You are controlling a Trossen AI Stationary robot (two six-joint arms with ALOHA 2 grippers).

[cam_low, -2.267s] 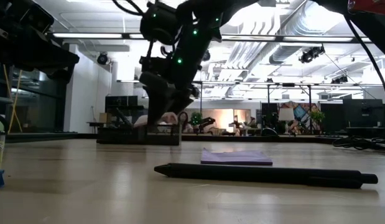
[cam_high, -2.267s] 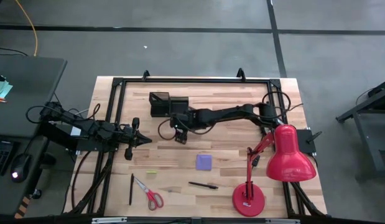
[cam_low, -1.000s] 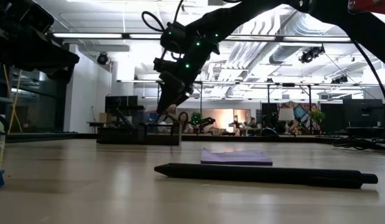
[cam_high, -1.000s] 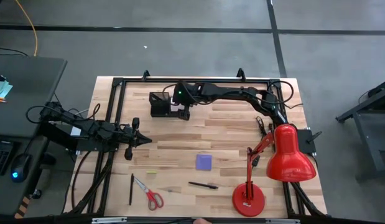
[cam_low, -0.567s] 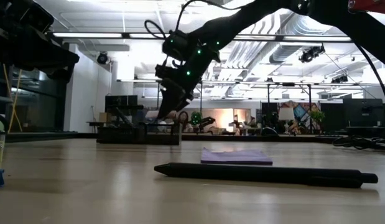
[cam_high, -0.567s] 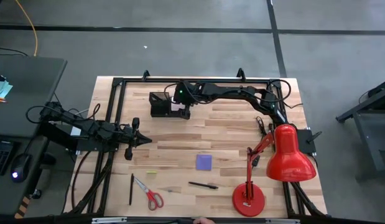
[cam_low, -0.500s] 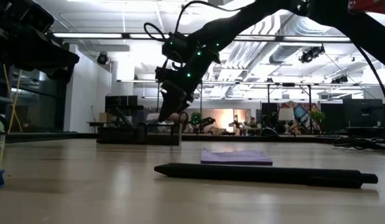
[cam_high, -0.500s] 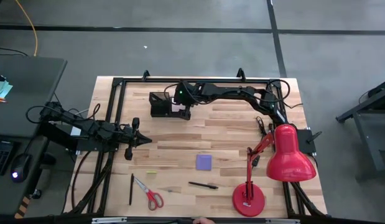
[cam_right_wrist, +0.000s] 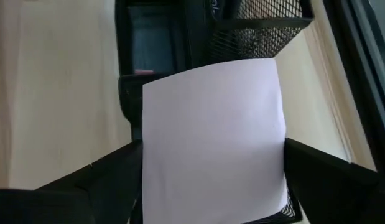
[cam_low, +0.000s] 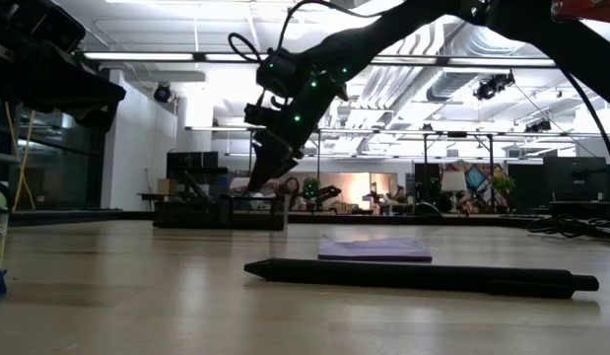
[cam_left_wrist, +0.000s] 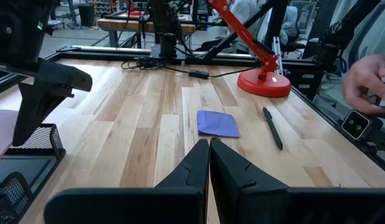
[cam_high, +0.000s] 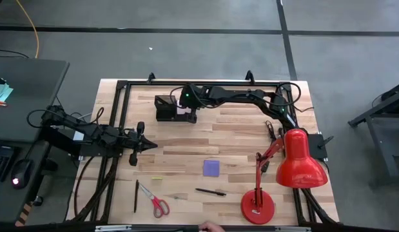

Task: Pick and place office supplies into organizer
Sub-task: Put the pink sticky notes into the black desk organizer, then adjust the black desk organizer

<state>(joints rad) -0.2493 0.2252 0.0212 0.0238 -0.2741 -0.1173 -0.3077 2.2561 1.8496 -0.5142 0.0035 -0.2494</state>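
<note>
My right gripper [cam_high: 184, 111] hangs over the black mesh organizer [cam_high: 164, 108] near the table's far edge, shut on a pale pink sticky-note pad [cam_right_wrist: 211, 137]. The organizer's compartments [cam_right_wrist: 155, 43] show beneath the pad. A purple pad [cam_high: 211, 167], red-handled scissors [cam_high: 155, 201], two dark pens [cam_high: 211, 192] [cam_high: 136, 195] and a tiny yellowish piece [cam_high: 157, 178] lie flat on the near half of the table. My left gripper [cam_high: 147, 145] waits shut at the table's left side, touching nothing. My right gripper holds the pink pad by two opposite edges, one finger [cam_right_wrist: 111, 174] at one side edge [cam_right_wrist: 145, 155] and the other finger [cam_right_wrist: 316, 168] at the opposite edge. The fingers come from above, pointing down. The pad is lifted clear, roughly level, over the organizer.
A large red desk lamp [cam_high: 296, 161] stands at the table's near right, its base [cam_high: 257, 207] beside one pen. A black metal frame [cam_high: 122, 87] runs round the table. A person's hand [cam_left_wrist: 366, 81] shows beyond the table's near edge. Bare wood lies between organizer and purple pad.
My right gripper has carried the pink pad from the table's middle toward the far edge to above the organizer. Over the last second it has stayed almost still there, dipping slightly. The left arm has kept still.
</note>
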